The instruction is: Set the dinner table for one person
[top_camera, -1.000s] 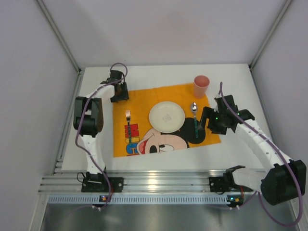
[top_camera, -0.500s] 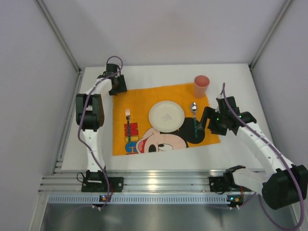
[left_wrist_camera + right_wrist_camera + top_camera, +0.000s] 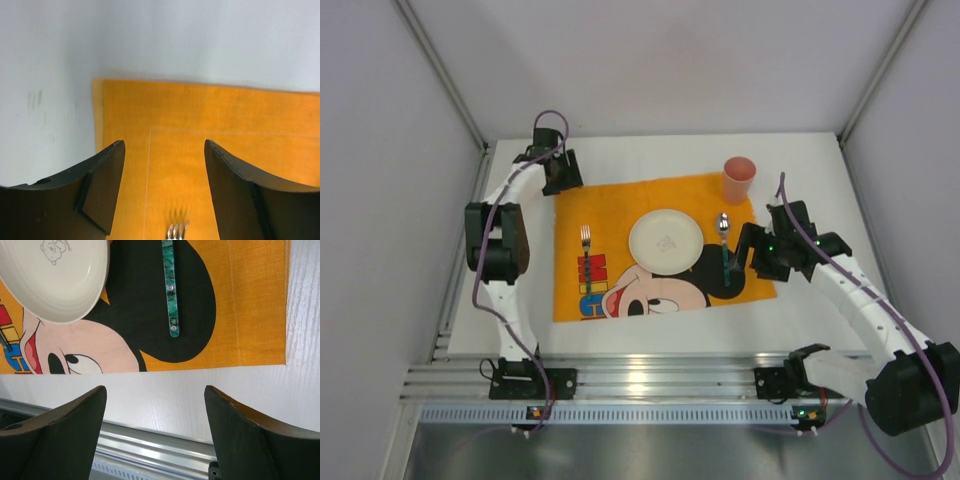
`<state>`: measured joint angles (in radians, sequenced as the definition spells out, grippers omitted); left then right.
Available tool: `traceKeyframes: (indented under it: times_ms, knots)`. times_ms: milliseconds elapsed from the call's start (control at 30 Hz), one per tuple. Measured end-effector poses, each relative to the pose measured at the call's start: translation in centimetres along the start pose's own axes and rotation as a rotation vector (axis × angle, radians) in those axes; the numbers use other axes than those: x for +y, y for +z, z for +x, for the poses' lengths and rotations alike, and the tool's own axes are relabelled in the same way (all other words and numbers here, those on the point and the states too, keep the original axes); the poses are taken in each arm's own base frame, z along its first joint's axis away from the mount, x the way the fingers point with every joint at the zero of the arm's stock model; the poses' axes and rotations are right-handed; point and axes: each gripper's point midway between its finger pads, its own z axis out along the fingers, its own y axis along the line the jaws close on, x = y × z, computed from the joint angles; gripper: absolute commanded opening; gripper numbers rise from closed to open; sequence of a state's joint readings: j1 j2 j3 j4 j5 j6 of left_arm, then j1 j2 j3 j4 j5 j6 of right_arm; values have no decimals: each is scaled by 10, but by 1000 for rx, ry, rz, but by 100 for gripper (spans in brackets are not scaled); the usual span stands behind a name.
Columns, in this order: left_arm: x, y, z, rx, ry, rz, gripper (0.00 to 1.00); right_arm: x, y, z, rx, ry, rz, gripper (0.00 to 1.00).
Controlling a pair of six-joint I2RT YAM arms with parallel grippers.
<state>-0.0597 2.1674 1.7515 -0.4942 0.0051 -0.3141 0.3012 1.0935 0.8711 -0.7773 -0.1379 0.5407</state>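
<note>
At the near edge, the large plain white flat rectangular counter [image 3: 650,338] shows a bare strip before the orange Mickey Mouse cloth placemat [image 3: 620,205], which lies flat on the counter's middle; the right arm [image 3: 840,285] reaches in from the right, and its jaws stand wide apart and empty beside the placemat's right edge, near the green marbled-handled metal spoon [image 3: 170,290]; the spoon lies on the placemat just right of the round white ceramic plate [image 3: 666,242], apart from it; a green-handled metal fork [image 3: 586,255] lies on the placemat left of the plate, tines pointing away; farther back, a pink plastic cup [image 3: 739,178] stands upright at the placemat's far right corner; the left arm [image 3: 510,200] reaches the far left corner, its jaws open and empty above the cloth.
</note>
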Motion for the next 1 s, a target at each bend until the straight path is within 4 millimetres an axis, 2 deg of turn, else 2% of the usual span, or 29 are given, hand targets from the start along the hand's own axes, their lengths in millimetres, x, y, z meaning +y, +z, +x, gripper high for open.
traceKeyframes:
  times_ms: [133, 233, 300, 367, 500, 533, 567, 633, 667, 767, 833, 1000]
  knots:
    - [-1, -67, -11, -111, -19, 16, 73, 6, -5, -6, -14, -25, -16, 79]
    - [7, -114, -15, -228, -57, 2, 76, 23, -20, -27, -77, -59, -55, 78]
    - [22, -139, -9, -316, -112, -7, 76, 35, -32, -42, -129, -86, -88, 79]
    - [44, -154, 4, -392, -159, -23, 76, 46, -48, -53, -187, -109, -126, 80]
    - [85, -161, 39, -474, -200, -114, 76, 55, -81, -55, -283, -138, -195, 83]
    - [89, -160, 46, -489, -199, -125, 77, 57, -91, -54, -311, -144, -215, 83]
    - [94, -158, 54, -518, -197, -135, 83, 58, -99, -54, -333, -149, -230, 84]
    - [104, -154, 78, -555, -188, -142, 87, 61, -116, -52, -384, -163, -265, 85]
    - [108, -152, 91, -559, -186, -144, 89, 61, -121, -50, -400, -170, -274, 85]
    - [114, -149, 112, -575, -155, -142, 88, 57, -130, -42, -427, -193, -288, 85]
    - [113, -148, 113, -581, -123, -135, 88, 52, -131, -36, -430, -202, -286, 86]
    - [103, -148, 100, -649, -38, -82, 87, 40, -126, -19, -401, -217, -265, 86]
